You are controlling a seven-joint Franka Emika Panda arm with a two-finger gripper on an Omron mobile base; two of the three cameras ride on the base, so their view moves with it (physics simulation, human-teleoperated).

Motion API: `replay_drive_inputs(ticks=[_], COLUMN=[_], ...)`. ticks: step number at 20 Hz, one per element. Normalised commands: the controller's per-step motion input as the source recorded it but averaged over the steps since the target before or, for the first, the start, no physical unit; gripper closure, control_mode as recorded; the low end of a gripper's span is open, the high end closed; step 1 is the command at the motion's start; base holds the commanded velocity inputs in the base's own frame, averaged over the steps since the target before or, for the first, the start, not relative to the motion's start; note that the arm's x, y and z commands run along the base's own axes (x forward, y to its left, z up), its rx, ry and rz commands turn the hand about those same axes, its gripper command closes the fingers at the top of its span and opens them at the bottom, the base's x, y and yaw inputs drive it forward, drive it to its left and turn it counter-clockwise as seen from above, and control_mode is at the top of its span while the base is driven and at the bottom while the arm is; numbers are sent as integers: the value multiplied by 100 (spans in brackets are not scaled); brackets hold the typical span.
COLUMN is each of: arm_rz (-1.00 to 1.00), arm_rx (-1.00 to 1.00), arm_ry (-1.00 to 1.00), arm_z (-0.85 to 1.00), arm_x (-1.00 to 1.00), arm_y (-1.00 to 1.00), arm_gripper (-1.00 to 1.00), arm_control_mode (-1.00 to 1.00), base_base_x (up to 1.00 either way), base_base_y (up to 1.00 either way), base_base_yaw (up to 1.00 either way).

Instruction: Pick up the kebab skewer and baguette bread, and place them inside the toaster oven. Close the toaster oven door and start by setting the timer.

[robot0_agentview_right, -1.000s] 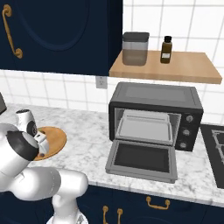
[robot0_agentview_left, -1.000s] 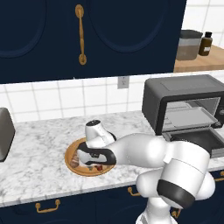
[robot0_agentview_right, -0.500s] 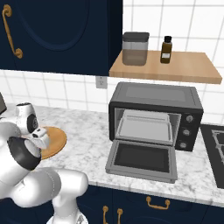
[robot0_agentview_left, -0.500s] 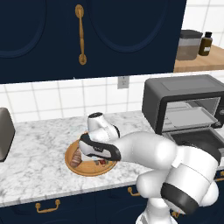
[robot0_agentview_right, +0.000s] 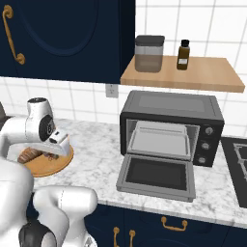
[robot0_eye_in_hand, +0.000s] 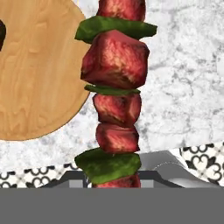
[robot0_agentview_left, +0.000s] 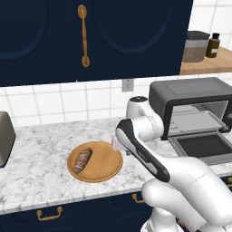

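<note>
In the left base view, the baguette bread [robot0_agentview_left: 82, 160] lay on the left part of a round wooden plate [robot0_agentview_left: 103, 166] on the marble counter [robot0_agentview_left: 36, 176]. The arm bent over the plate's right edge, and the gripper [robot0_agentview_left: 118, 146] hung there behind the forearm, so its jaws could not be made out from this side. To the right stood the toaster oven [robot0_agentview_left: 190, 93], and the toaster oven door [robot0_agentview_left: 205, 147] lay folded down flat toward the near edge of the counter. A grey toaster [robot0_agentview_left: 4, 138] sat at the far left.

In the right base view, the gripper [robot0_agentview_right: 54, 148] hovered above the plate [robot0_agentview_right: 53, 165] at the left, with the bread [robot0_agentview_right: 29, 155] partly hidden behind the arm. A small dark bit showed just under the hand; it was too small to name. The oven [robot0_agentview_right: 171, 109] stood well apart to the right, with its door [robot0_agentview_right: 155, 176] down and a metal tray [robot0_agentview_right: 161, 141] inside. A canister [robot0_agentview_right: 149, 53] and a brown bottle [robot0_agentview_right: 183, 55] sat on the wooden shelf [robot0_agentview_right: 202, 77] above.

In the hand view, the kebab skewer [robot0_eye_in_hand: 115, 94] ran straight up from the bottom of the frame, red meat chunks alternating with green pieces, and its lower end sat where the fingertips would be. The jaws stood closed partway on the skewer, holding it clear of the counter [robot0_eye_in_hand: 183, 78], beside the plate's [robot0_eye_in_hand: 35, 78] edge.
</note>
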Motion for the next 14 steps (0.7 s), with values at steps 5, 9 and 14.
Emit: replay_drive_inputs(ticks=[5,9,14], arm_rz=[6,12,12], arm_rx=[3,0,0], arm_ry=[-4,-3,-1], arm_z=[67,38,27], arm_x=[-9,-1,1], arm_y=[-100,-100,-100], arm_gripper=[100,100,100], arm_control_mode=[-100,-100,-100], base_base_x=[0,0,0], base_base_y=[0,0,0], base_base_yaw=[0,0,0])
